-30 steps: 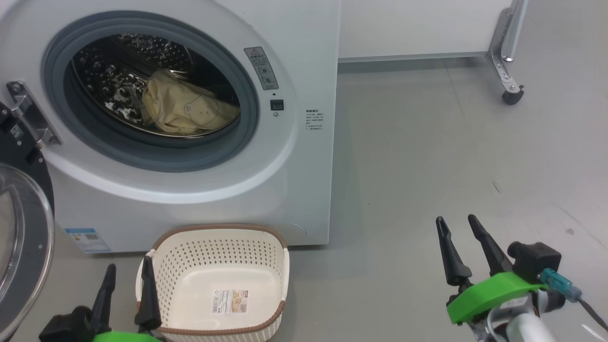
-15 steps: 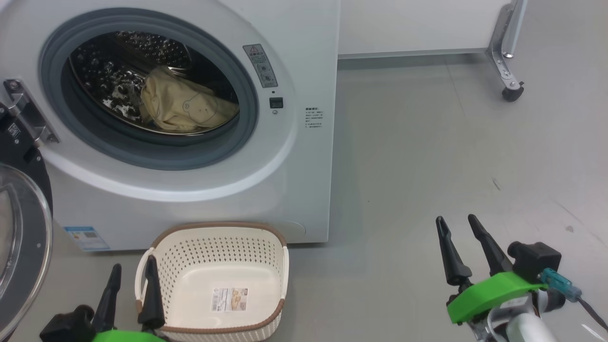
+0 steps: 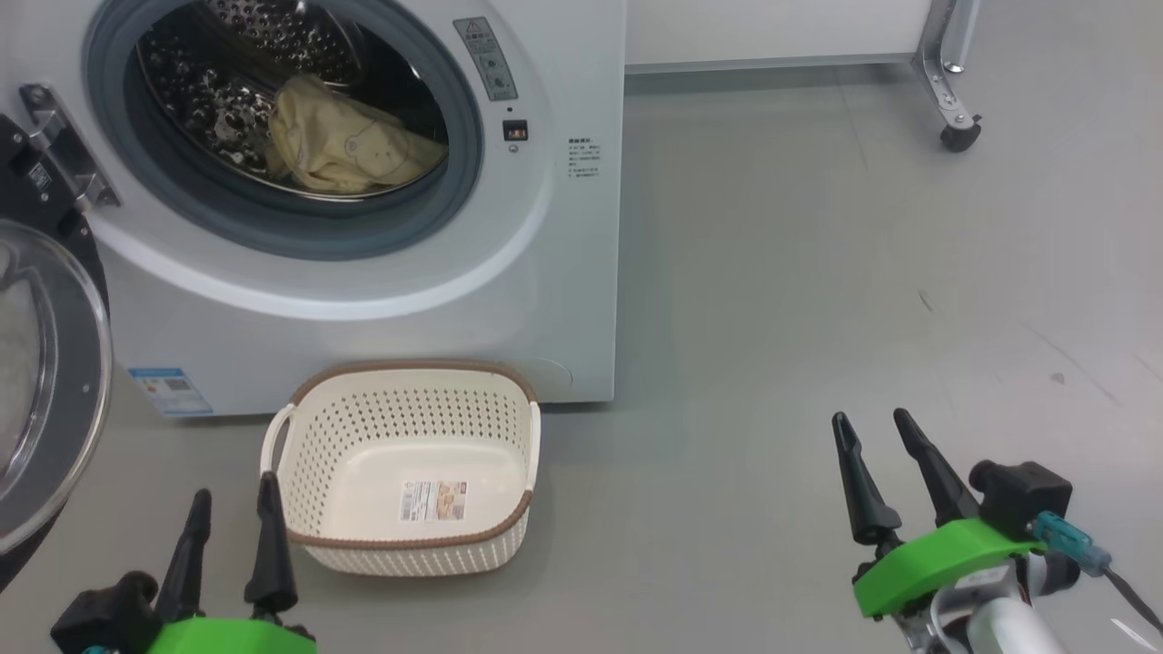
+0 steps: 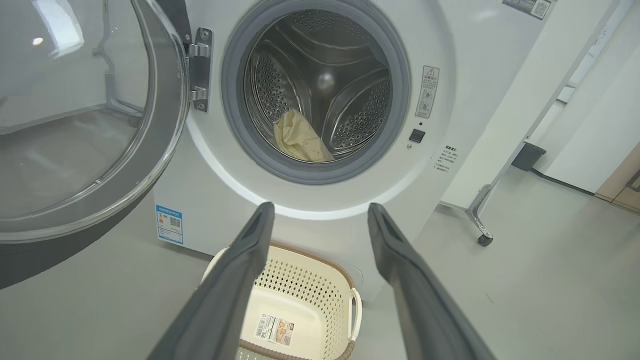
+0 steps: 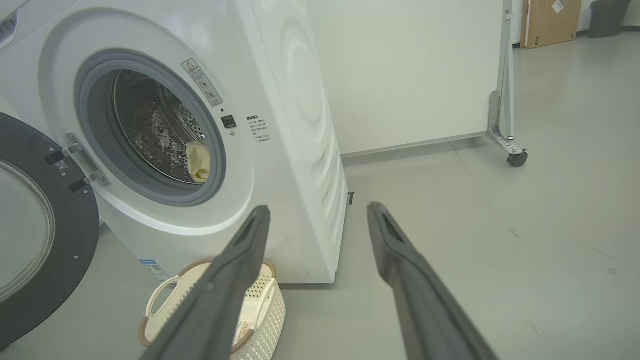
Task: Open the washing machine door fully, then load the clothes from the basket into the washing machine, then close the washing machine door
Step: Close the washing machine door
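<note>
The washing machine (image 3: 545, 272) stands at the left with its washing machine door (image 3: 45, 381) swung wide open on the left hinge. The cream-yellow clothes (image 3: 341, 141) lie inside the steel drum, also seen as clothes (image 4: 300, 140) in the left wrist view. On the floor in front sits the basket (image 3: 400, 418), with nothing in it but its label sticker. My left gripper (image 3: 234, 486) is open, just left of and nearer than the basket. My right gripper (image 3: 871, 416) is open over bare floor at the right. Both hold nothing.
A white panel on a metal frame with a caster (image 3: 954, 136) stands at the back right. Grey floor (image 3: 818, 318) stretches to the right of the washer. The open door (image 5: 45, 235) juts out on the left side.
The whole head picture has shifted, so washer and basket sit higher in it. The left gripper still overlaps the basket's left rim. The right gripper keeps its place in the head picture.
</note>
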Controlling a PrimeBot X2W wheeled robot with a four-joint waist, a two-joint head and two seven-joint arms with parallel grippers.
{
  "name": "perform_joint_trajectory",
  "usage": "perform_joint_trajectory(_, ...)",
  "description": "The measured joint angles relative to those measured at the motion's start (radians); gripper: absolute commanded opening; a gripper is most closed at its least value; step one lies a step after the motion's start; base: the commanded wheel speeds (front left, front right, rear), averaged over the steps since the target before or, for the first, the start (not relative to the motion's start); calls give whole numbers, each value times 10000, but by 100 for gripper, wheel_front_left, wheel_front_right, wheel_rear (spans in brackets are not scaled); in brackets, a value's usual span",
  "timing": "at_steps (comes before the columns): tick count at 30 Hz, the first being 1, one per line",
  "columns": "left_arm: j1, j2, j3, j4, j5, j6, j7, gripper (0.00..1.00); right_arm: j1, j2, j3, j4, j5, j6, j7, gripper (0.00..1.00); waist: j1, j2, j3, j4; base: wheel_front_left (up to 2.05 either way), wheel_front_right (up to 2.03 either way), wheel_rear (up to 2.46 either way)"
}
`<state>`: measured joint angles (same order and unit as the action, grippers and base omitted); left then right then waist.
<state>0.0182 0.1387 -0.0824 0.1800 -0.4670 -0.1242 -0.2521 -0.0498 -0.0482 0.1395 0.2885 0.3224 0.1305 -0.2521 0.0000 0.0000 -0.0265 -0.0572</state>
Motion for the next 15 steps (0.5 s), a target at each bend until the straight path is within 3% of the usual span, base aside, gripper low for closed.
perform_joint_trajectory(8, 2, -82, 240, -127, 182, 0, 0, 100, 1, 0, 2, 27, 0, 0, 0, 100, 0, 0, 52, 26, -156, 156, 0)
perform_joint_trajectory(15, 13, -105, 240, -146, 270, 0, 0, 100, 0, 0, 36, 63, 0, 0, 0, 100, 0, 0, 64, 46, -54, 54, 0)
